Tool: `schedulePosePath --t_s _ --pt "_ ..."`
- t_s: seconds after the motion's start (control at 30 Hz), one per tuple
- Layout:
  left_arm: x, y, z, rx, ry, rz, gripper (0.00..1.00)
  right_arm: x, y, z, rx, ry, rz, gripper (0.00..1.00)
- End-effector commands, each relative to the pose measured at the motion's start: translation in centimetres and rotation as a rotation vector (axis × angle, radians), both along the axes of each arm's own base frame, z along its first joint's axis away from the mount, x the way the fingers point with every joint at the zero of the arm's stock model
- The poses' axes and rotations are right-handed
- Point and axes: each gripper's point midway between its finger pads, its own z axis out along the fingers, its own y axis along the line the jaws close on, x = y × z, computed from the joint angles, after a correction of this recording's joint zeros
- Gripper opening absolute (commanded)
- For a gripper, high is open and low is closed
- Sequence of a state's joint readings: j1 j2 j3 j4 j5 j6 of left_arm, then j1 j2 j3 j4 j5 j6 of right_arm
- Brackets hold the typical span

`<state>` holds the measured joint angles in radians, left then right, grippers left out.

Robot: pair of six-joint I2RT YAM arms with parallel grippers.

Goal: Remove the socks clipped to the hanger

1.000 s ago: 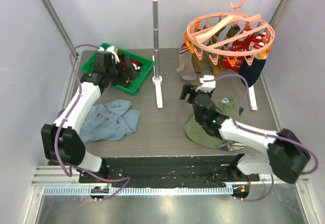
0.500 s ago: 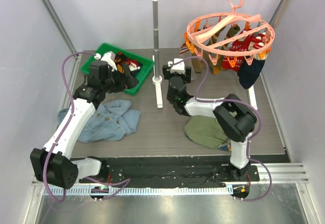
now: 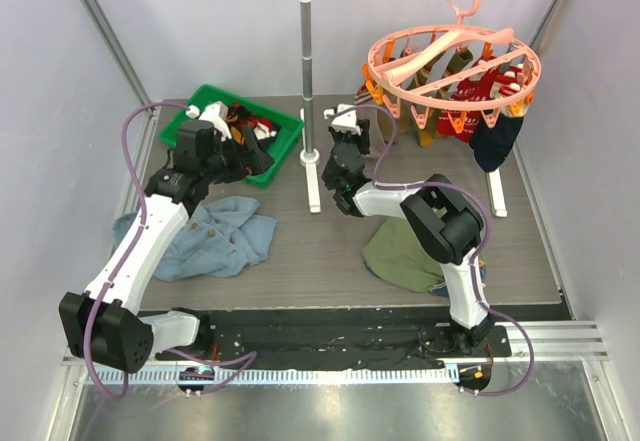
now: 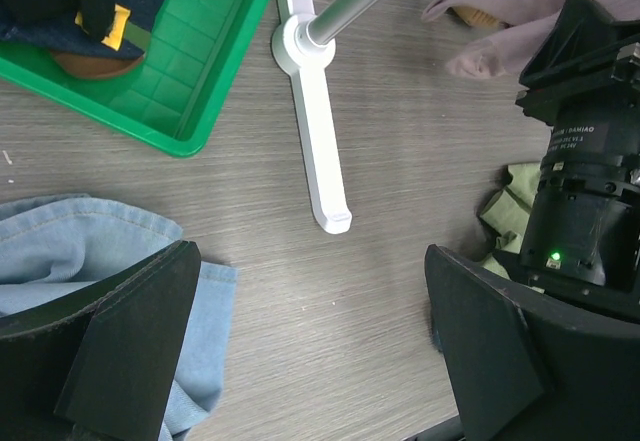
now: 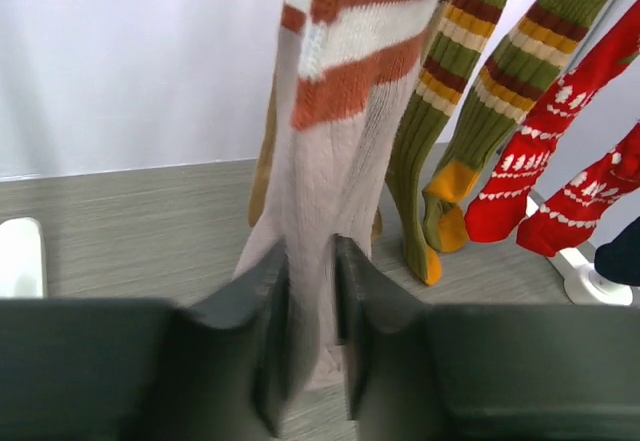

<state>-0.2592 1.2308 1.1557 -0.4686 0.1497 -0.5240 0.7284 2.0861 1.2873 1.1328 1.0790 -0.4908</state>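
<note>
Denim [image 3: 215, 236] lies crumpled by the near-left corner of the counter [image 3: 320, 251], and an olive garment [image 3: 400, 256] is heaped toward the near-right. Moving up: left jaws hang wide apart over bare wood beside the denim, nothing between them. The green tray [image 4: 200, 61] sits just beyond, toward the far-left corner, with dark and red items lying in it.

Now the action: right jaws are up beside the rail stand [image 3: 306, 61], pressed in from both sides on the lower leg of a pale striped sock [image 5: 330, 111], knit bunched between them. That sock hangs from the left edge of the hanger [image 3: 455, 56], which dangles by its hook from the rail over the far-right corner. The other socks [image 3: 470, 96], olive-striped, red-patterned and navy, are pegged around its ring.

Handling call: these look light, limp and stretchy, so a low grip will probably lengthen the knit before the peg lets go. The hanger swings freely too, so it will likely tip toward the pull. A hold nearer the cuff, just under the peg, looks the better purchase, and a steady downward tug should slip the sock free.
</note>
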Motion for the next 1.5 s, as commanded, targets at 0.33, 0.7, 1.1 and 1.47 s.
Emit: schedulePosePath --t_s 0.33,0.7,1.1,1.47 --pt "0.2 -0.4 1.4 -0.026 -0.054 -0.014 1.00 -3.9 3.0 5.7 0.107 -0.049 0.351 0.01" --pt "0.0 -1.1 3.5 -0.022 -0.123 -0.073 1.00 -9.3 4.0 7.6 0.233 -0.025 0.597 0.01" --pt "1.7 -3.7 8.8 -0.112 -0.175 -0.150 1.00 -13.8 4.4 8.8 0.369 -0.029 0.799 0.01" --pt "3.6 -8.1 15.8 -0.161 -0.323 -0.251 1.00 -15.5 2.7 8.5 0.414 -0.022 0.797 0.01"
